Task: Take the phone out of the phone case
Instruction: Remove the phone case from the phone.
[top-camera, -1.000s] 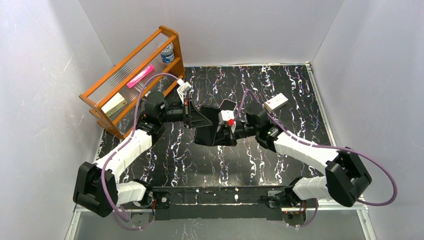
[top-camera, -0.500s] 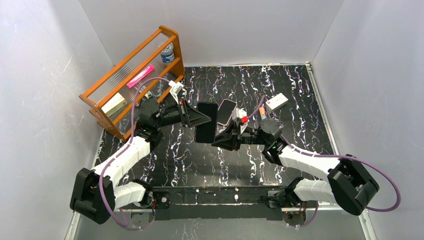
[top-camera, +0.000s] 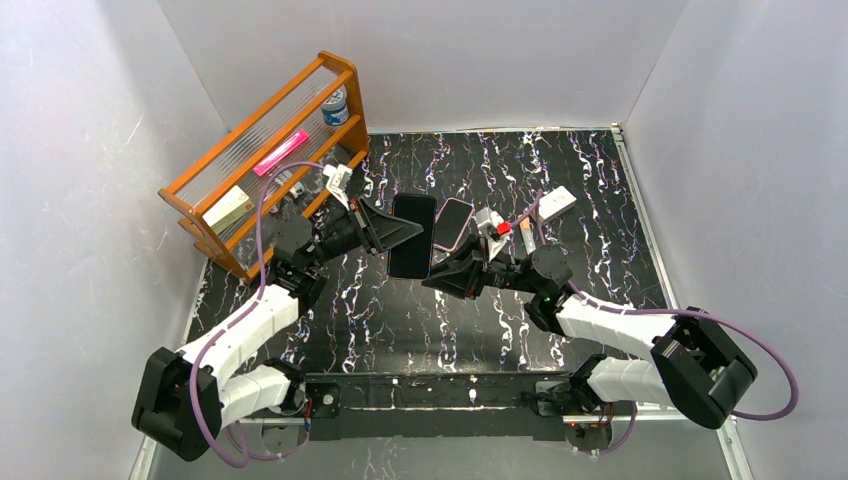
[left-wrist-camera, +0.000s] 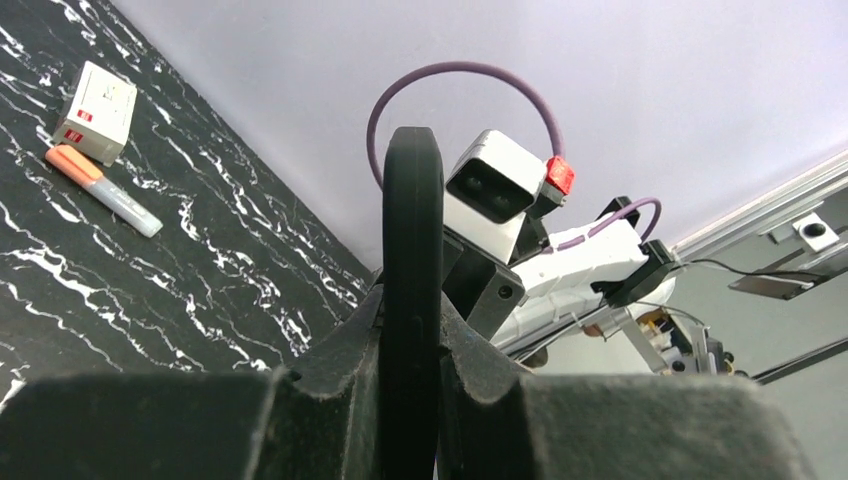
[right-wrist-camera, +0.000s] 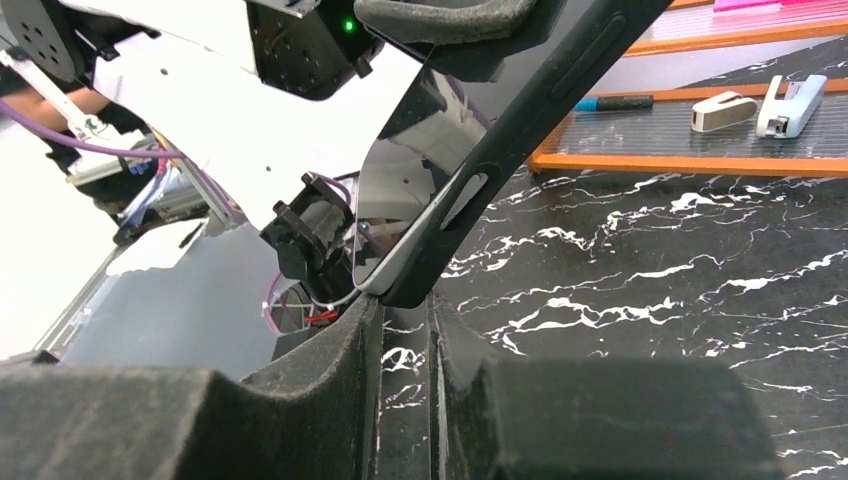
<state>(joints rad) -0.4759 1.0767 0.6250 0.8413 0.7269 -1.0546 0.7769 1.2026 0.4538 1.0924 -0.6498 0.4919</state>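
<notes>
A black phone in a black case is held in the air, tilted, over the table's middle. My left gripper is shut on its left long edge. In the left wrist view the cased phone stands edge-on between the fingers of that gripper. My right gripper sits just below the phone's lower corner. In the right wrist view its jaws stand a narrow gap apart, with the phone's corner at their tips. There the glossy screen shows against the black case edge.
A wooden rack with small items stands at the back left. A pink-edged phone lies on the table behind the held one. A white box and an orange-capped marker lie at the back right.
My right gripper has let go of the phone and drawn back to its lower corner. My left gripper has carried the phone up.
</notes>
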